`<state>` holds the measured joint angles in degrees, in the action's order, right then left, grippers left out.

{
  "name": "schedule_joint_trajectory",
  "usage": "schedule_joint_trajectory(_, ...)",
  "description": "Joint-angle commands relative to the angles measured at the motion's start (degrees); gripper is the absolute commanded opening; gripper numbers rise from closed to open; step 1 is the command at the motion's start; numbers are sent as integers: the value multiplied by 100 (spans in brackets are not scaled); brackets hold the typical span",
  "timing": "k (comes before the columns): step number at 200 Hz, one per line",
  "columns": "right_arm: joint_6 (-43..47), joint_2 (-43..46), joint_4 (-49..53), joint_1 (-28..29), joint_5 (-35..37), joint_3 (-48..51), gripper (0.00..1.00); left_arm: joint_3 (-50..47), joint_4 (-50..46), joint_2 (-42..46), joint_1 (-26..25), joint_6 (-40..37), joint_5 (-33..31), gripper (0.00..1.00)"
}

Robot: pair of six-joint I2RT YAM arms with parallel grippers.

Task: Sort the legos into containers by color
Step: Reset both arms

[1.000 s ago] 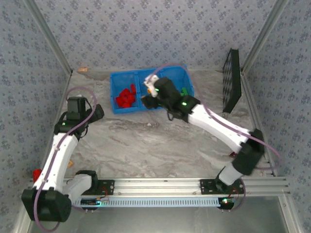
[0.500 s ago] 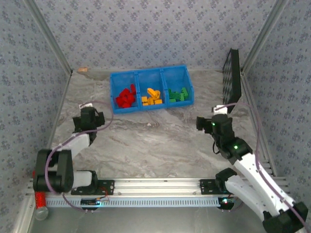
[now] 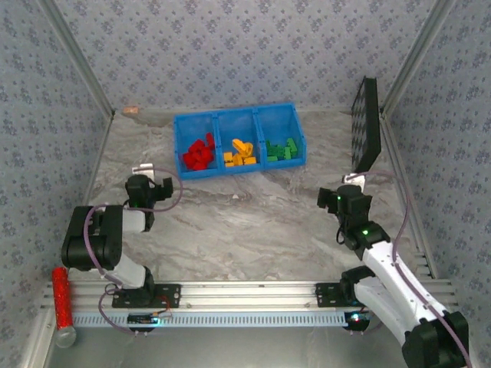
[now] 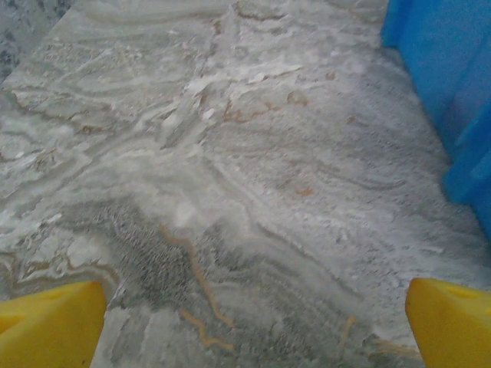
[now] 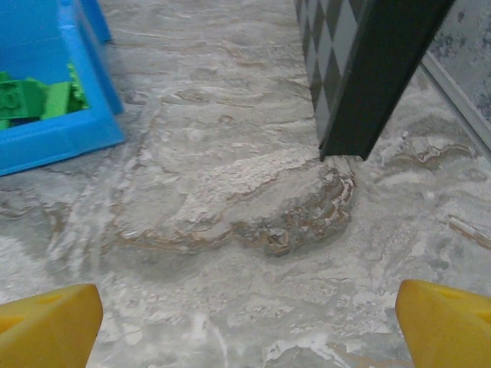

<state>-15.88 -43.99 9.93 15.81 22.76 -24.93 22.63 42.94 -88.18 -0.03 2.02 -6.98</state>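
Two hands: left hand and right hand are both spread wide with nothing between the jaws, the left low over the bare counter, the right well above it.
Way to the bins: the containers lie ahead of both hands, toward the far wall. They are ahead-right of your left hand and ahead-left of your right.
Long axis: the tray runs left to right across your reach.
Nearer arm: the left hand looks a little closer, off the red end. The right sits near the black panel.
Legos: red legos are in the left bin, yellow-orange legos in the middle, green legos in the right.
Judgement: sorting looks finished, so you likely need no further pick.
Changed: a second ago your right arm reached over the bins. Now it is folded back, and the left has tucked in too.
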Motion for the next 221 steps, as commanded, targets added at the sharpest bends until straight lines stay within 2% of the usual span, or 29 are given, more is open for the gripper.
schedule_joint_trajectory(1, -47, -357, -1173, -282, 121, 196, 100, 110, 391, 3, 45, -77, 348, 100)
schedule_joint_trajectory(30, 235, -1292, -1973, -639, 115, 25, 100, 128, 328, 20, 61, -62, 382, 100)
schedule_joint_trajectory(62, 1068, -2557, -2777, -829, 9, -326, 100, 125, 336, 18, 56, -62, 388, 100)
schedule_joint_trajectory(95, 1823, -3622, -4265, -1097, -1044, -140, 100, 123, 329, 20, 56, -62, 388, 100)
schedule_joint_trajectory(107, 1980, -3754, -3893, -1169, -1361, -397, 100, 127, 330, 20, 60, -63, 387, 100)
schedule_joint_trajectory(121, 2250, -3956, -4379, -1244, -1700, -312, 100, 125, 334, 20, 62, -62, 391, 100)
schedule_joint_trajectory(135, 1984, -4050, -4515, -1570, -2116, -227, 100, 119, 338, 16, 59, -65, 388, 100)
schedule_joint_trajectory(143, 1824, -4224, -5134, -1822, -2525, 15, 100, 119, 338, 14, 58, -68, 390, 100)
schedule_joint_trajectory(155, 1677, -4405, -5940, -1911, -2465, 341, 100, 121, 336, 20, 57, -65, 387, 100)
schedule_joint_trajectory(166, 1721, -4290, -5382, -1872, -2363, 174, 100, 119, 338, 16, 58, -63, 384, 100)
schedule_joint_trajectory(175, 1737, -4373, -5712, -1832, -2289, 247, 100, 119, 338, 19, 62, -62, 388, 100)
schedule_joint_trajectory(184, 1737, -4308, -5447, -1844, -2298, 180, 100, 119, 338, 20, 58, -63, 390, 100)
schedule_joint_trajectory(221, 1771, -4318, -5595, -1782, -2210, 237, 100, 120, 338, 20, 57, -63, 391, 100)
